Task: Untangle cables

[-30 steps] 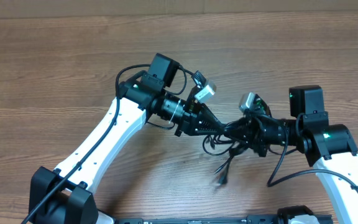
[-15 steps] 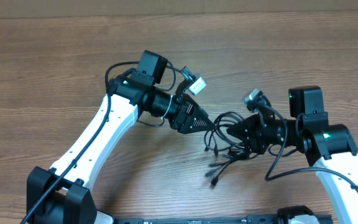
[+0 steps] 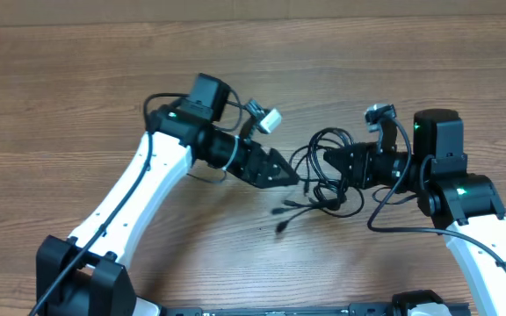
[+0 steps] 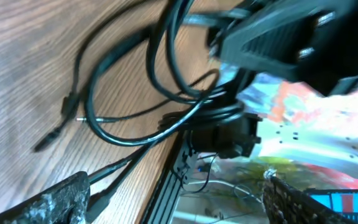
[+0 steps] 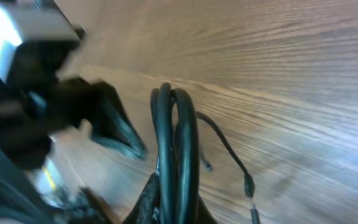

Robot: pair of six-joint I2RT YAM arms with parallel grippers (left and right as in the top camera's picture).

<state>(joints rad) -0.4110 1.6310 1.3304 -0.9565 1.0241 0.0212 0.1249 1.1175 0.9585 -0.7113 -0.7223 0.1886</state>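
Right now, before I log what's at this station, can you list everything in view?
cables: one tangled bunch, strand count unclear, black, mid-table between the two claws, plug ends trailing toward the near edge
table: one, brown wood grain, under everything
left arm: one, white with black joints, reaching in from the near left
right arm: one, white with black joints, reaching in from the near right
left claw: one, black, open, just left of the bunch
right claw: one, black, shut on loops of the cables
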